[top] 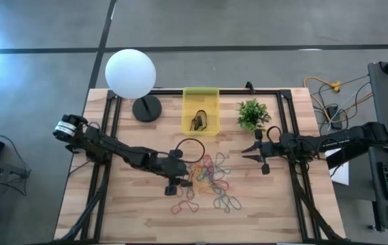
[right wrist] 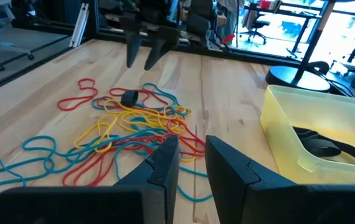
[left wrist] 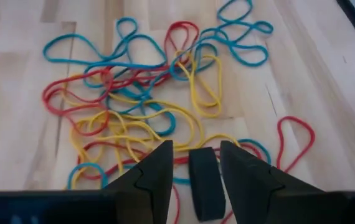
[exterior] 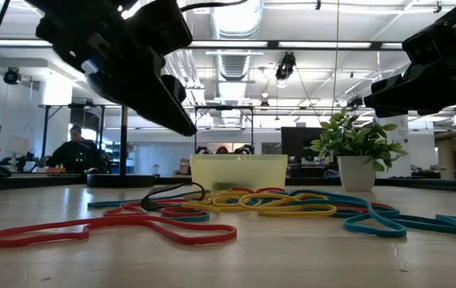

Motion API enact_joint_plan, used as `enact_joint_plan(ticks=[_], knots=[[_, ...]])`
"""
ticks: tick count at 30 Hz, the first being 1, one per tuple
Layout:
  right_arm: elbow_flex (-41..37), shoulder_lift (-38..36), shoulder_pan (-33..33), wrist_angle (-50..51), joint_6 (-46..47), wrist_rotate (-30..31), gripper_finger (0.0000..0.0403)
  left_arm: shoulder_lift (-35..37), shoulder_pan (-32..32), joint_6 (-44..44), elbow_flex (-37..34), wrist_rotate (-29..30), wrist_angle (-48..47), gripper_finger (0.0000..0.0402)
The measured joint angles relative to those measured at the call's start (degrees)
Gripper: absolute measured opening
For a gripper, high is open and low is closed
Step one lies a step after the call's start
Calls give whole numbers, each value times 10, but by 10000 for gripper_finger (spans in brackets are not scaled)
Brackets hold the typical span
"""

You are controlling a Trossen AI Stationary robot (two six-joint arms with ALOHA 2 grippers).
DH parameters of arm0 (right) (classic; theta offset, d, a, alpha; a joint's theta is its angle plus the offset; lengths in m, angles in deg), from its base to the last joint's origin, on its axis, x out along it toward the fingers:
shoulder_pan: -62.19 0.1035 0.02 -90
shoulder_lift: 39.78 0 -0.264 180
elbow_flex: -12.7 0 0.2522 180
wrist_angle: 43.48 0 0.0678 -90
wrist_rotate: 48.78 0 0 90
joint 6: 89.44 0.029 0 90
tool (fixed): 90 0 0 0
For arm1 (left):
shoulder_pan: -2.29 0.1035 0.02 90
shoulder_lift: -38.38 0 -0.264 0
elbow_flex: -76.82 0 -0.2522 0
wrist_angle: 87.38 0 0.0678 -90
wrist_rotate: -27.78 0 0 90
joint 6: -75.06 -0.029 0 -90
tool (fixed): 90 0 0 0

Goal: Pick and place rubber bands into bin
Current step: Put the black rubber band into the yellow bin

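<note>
A tangle of red, yellow and blue rubber bands lies flat on the wooden table, also seen as rubber bands in the left wrist view. A wide black band rests on the pile; black band shows between my left fingers. My left gripper is open and hovers over the pile's left side without touching it; left gripper is above the table. My right gripper is open, in the air right of the pile. The yellow bin stands at the far side with black bands inside.
A white globe lamp stands on its dark base left of the bin, and a small green plant in a white pot stands right of it. A thin black cable forms a loop on my left arm. Black rails run along the table edges.
</note>
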Motion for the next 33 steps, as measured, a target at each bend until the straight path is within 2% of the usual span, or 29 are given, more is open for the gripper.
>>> enact_joint_plan(ticks=[3, 17, 24, 27, 33], knots=[[0, 0, 0, 0, 0, 0, 68, -19, -4, 1, -8, 1, 30, 116], [0, 0, 0, -1, 2, 0, 68, -83, -5, 30, -4, 1, 32, 116], [0, 0, 0, 0, 2, 0, 68, -104, -6, 55, -3, -19, 37, 116], [0, 1, 0, 0, 2, 1, 68, -107, -5, 60, -3, -40, 51, 116], [0, 1, 0, 0, 2, 1, 68, -96, -7, 59, -2, -46, 53, 116]])
